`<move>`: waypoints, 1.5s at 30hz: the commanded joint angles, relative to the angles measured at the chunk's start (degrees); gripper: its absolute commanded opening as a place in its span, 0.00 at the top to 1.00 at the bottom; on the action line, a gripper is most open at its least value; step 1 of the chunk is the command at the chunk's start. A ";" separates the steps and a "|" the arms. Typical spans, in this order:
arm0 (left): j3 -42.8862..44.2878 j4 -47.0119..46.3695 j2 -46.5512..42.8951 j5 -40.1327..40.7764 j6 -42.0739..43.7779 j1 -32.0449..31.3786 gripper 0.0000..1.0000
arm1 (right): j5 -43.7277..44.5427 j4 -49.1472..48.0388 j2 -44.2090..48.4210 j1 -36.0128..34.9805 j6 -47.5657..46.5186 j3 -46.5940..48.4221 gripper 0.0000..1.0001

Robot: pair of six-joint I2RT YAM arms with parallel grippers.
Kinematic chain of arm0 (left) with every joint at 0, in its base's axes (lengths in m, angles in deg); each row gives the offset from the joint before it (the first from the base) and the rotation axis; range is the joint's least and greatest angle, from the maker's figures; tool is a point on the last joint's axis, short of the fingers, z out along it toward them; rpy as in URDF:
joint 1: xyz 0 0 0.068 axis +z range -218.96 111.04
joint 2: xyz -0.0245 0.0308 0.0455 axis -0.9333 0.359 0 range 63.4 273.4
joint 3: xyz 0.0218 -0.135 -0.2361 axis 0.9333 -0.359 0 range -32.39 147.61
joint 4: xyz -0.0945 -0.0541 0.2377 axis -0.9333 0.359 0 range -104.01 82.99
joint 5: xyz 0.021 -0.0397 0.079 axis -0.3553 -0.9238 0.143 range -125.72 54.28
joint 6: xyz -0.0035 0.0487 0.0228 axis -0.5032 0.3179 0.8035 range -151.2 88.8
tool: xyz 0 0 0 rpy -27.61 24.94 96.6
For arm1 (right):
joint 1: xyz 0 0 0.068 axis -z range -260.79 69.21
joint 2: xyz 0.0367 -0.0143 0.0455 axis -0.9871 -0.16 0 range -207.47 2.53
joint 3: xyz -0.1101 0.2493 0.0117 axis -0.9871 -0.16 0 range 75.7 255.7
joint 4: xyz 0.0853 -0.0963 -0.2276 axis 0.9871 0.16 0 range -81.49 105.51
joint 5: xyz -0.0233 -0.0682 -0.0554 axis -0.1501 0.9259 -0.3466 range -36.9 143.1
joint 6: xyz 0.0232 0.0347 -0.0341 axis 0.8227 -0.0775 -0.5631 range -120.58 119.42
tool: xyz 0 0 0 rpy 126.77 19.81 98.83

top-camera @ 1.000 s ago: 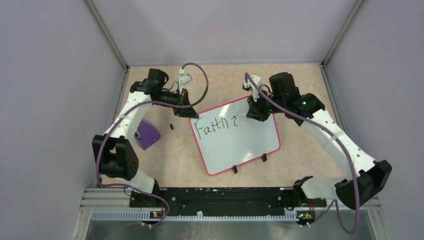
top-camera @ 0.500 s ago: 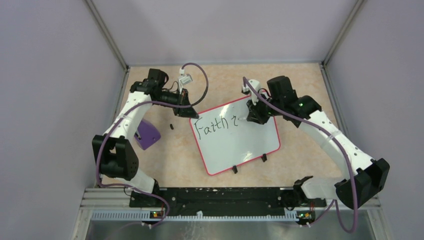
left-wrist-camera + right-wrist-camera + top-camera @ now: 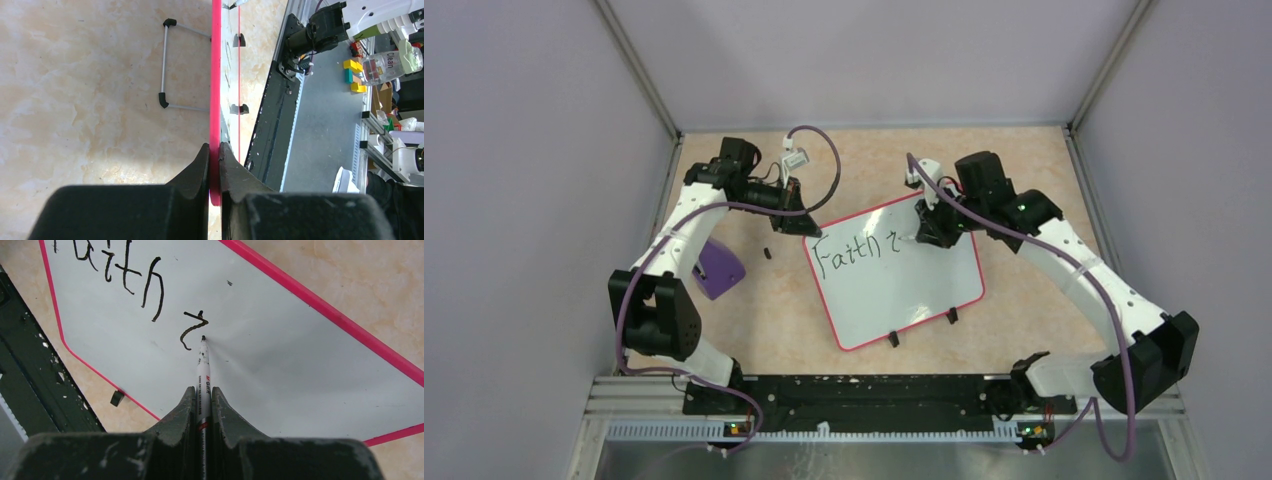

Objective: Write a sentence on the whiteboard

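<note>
Much blank whiteboard below sentence

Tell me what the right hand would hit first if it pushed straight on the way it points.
The whiteboard: the marker clamped in the right hand has its tip at, or barely off, the white surface beside the last black stroke. Depth is unclear.

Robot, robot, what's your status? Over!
Left tool shut on whiteboard rim. Right tool shut on marker, tip at board. Sentence unfinished: "Faith" plus one mark. Purple block apart.
</note>
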 commanded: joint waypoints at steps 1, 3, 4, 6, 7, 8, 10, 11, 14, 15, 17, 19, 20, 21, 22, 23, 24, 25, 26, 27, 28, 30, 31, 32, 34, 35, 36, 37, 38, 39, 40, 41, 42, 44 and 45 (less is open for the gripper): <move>-0.96 -0.34 0.22 1.72 1.66 -0.48 1.00 | 0.40 -2.47 -0.31 0.38 -0.48 -0.11 1.00; -0.99 -0.37 0.22 1.66 1.71 -0.51 1.00 | 0.43 -2.40 -0.17 0.39 -0.50 -0.59 1.00; -0.89 -0.37 0.30 1.63 1.70 -0.52 1.00 | 0.34 -2.33 -0.04 0.38 -0.46 -0.91 1.00; -0.85 -0.35 0.32 1.58 1.67 -0.51 1.00 | 0.13 -2.12 0.56 0.39 -0.27 -1.78 1.00; -0.82 -0.37 0.39 1.59 1.69 -0.52 1.00 | 0.02 -2.17 0.75 0.36 -0.17 -2.30 1.00; -0.86 -0.36 0.27 1.59 1.65 -0.52 1.00 | -0.16 -2.14 1.10 0.35 -0.03 -2.81 1.00; -0.85 -0.31 0.31 1.57 1.69 -0.52 1.00 | -0.60 -1.99 1.62 0.30 0.19 -3.93 1.00; -0.81 -0.29 0.31 1.61 1.72 -0.52 1.00 | -0.70 -2.02 1.89 0.27 0.28 -4.32 1.00; -0.82 -0.29 0.55 1.43 1.65 -0.52 1.00 | -0.75 -2.02 2.36 0.13 0.51 -4.91 1.00; -0.77 -0.26 0.57 1.39 1.68 -0.52 1.00 | -0.79 -2.02 2.47 0.11 0.47 -4.81 1.00; -0.62 -0.34 0.57 1.32 1.61 -0.52 1.00 | -0.50 -1.99 2.50 0.07 0.54 -4.45 1.00; -0.61 -0.37 0.57 1.22 1.61 -0.52 1.00 | -0.28 -2.02 2.18 0.09 0.47 -3.79 1.00; -0.54 -0.35 0.57 1.31 1.57 -0.52 1.00 | -0.27 -2.11 2.04 0.09 0.54 -3.34 1.00; -0.59 -0.33 0.57 1.30 1.58 -0.52 1.00 | -0.27 -2.30 1.93 0.08 0.67 -2.92 1.00; -0.60 -0.34 0.51 1.33 1.60 -0.52 1.00 | -0.15 -2.40 1.83 0.09 0.77 -2.46 1.00; -0.57 -0.37 0.44 1.36 1.55 -0.52 1.00 | -0.10 -2.66 1.68 0.08 1.00 -2.09 1.00; -0.50 -0.35 0.40 1.42 1.56 -0.52 1.00 | -0.03 -2.80 1.54 0.07 1.19 -1.66 1.00; -0.46 -0.26 0.40 1.40 1.56 -0.52 1.00 | 0.07 -2.89 1.35 0.09 1.29 -1.18 1.00; -0.48 -0.24 0.36 1.42 1.58 -0.52 1.00 | 0.20 -3.01 1.13 0.09 1.38 -0.77 1.00; -0.51 -0.28 0.39 1.44 1.58 -0.52 1.00 | 0.43 -3.07 0.95 0.09 1.43 -0.35 1.00; -0.43 -0.28 0.33 1.42 1.57 -0.52 1.00 | 0.58 -3.15 0.82 0.09 1.52 0.00 1.00; -0.38 -0.25 0.39 1.43 1.60 -0.52 1.00 | 0.84 -3.10 0.55 0.09 1.52 0.79 1.00; -0.42 -0.28 0.40 1.47 1.68 -0.48 1.00 | 0.99 -3.18 0.42 0.09 1.52 1.03 1.00; -0.42 -0.16 0.38 1.40 1.69 -0.52 1.00 | 1.16 -3.21 0.30 0.09 1.52 1.41 1.00; -0.49 -0.20 0.40 1.44 1.69 -0.52 1.00 | 1.34 -3.30 0.04 0.13 1.44 1.77 1.00; -0.48 -0.20 0.36 1.49 1.74 -0.52 1.00 | 1.51 -3.32 -0.14 0.15 1.37 1.95 1.00; -0.46 -0.07 0.28 1.52 1.81 -0.48 1.00 | 1.68 -3.40 -0.33 0.22 1.35 2.10 1.00; -0.43 -0.08 0.31 1.53 1.82 -0.52 1.00 | 1.77 -3.38 -0.50 0.26 1.30 2.26 1.00; -0.50 -0.07 0.23 1.56 1.86 -0.52 1.00 | 2.00 -3.36 -0.63 0.31 1.26 2.33 1.00; -0.44 -0.10 0.18 1.56 1.87 -0.52 1.00 | 2.28 -3.36 -0.72 0.41 1.19 2.41 1.00; -0.50 -0.11 0.14 1.63 1.86 -0.52 1.00 | 2.46 -3.31 -0.81 0.50 1.10 2.51 1.00; -0.51 -0.11 0.02 1.65 1.83 -0.52 1.00 | 2.68 -3.21 -0.88 0.67 1.04 2.57 1.00; -0.51 -0.04 -0.02 1.62 1.87 -0.52 1.00 | 2.91 -3.11 -0.80 0.78 0.96 2.71 1.00; -0.51 -0.10 0.00 1.58 1.82 -0.52 1.00 | 3.30 -2.83 -0.63 1.16 0.91 2.96 1.00; -0.55 -0.11 0.00 1.62 1.87 -0.52 1.00 | 3.40 -2.74 -0.59 1.41 0.83 2.95 1.00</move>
